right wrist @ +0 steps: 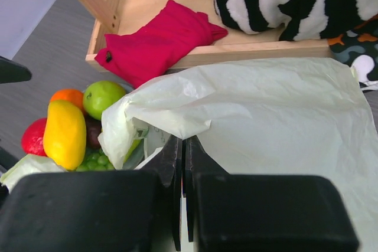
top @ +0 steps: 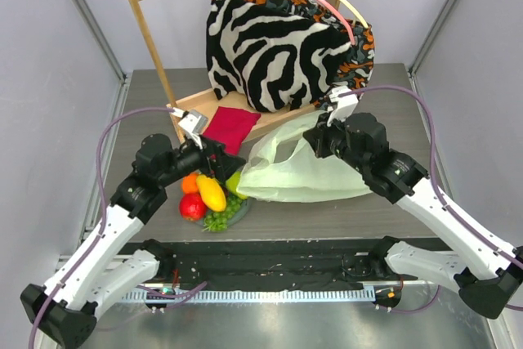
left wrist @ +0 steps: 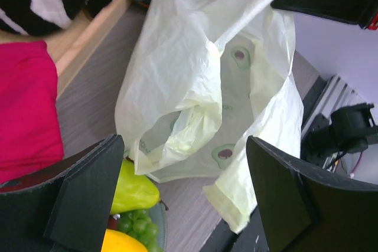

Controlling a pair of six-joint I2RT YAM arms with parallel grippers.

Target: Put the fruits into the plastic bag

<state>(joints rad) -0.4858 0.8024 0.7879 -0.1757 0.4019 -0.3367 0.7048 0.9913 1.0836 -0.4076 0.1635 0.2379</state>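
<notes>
The fruits lie piled on a grey-green plate (top: 242,212): orange (top: 189,182), yellow mango (top: 212,194), red apple (top: 193,206), grapes (top: 219,220). The right wrist view also shows the green apple (right wrist: 103,97) and the dark plum (right wrist: 93,131). The pear (left wrist: 134,190) lies against the bag's mouth. The pale-green plastic bag (top: 302,169) lies crumpled to the right of the pile. My left gripper (top: 216,165) is open and empty over the pile, facing the bag (left wrist: 195,87). My right gripper (right wrist: 184,140) is shut on the bag's upper layer at the mouth and lifts it.
A wooden rack with a tray (top: 204,104) stands behind. In the tray lies a red cloth (top: 230,127). Zebra-striped fabric (top: 274,51) hangs from the rack on hangers. The table's near edge carries the arm bases and a cable strip.
</notes>
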